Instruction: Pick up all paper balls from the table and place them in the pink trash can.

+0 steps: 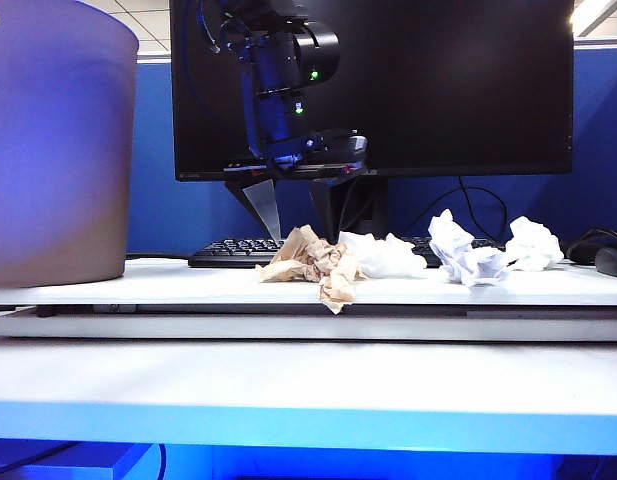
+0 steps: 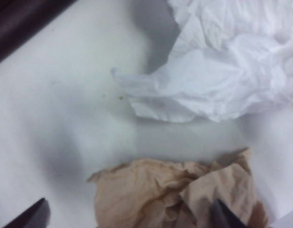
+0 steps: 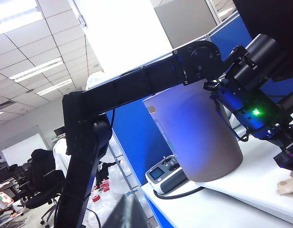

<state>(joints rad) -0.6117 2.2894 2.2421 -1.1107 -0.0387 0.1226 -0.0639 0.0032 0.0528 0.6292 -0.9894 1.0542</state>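
The tan paper ball (image 1: pixel 313 262) lies on the table (image 1: pixel 168 282), its long axis from 9 to 3 o'clock, close to a white paper ball (image 1: pixel 383 255) at its 3 o'clock. My left gripper (image 1: pixel 298 220) hangs directly above it, at its 12 o'clock, fingers wide apart and empty. The pink trash can (image 1: pixel 53 150) stands far at 9 o'clock. My right gripper (image 3: pixel 129 211) is parked aside, shut and empty, so the left arm is nearer.

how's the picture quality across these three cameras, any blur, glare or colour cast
Exterior view: blue cast on the white table's edge, near edge soft. Left wrist view: close and blurry, white crumpled paper ball washed out, grey shadows. Right wrist view: ceiling lights blown out, pink plastic trash can tinted blue.
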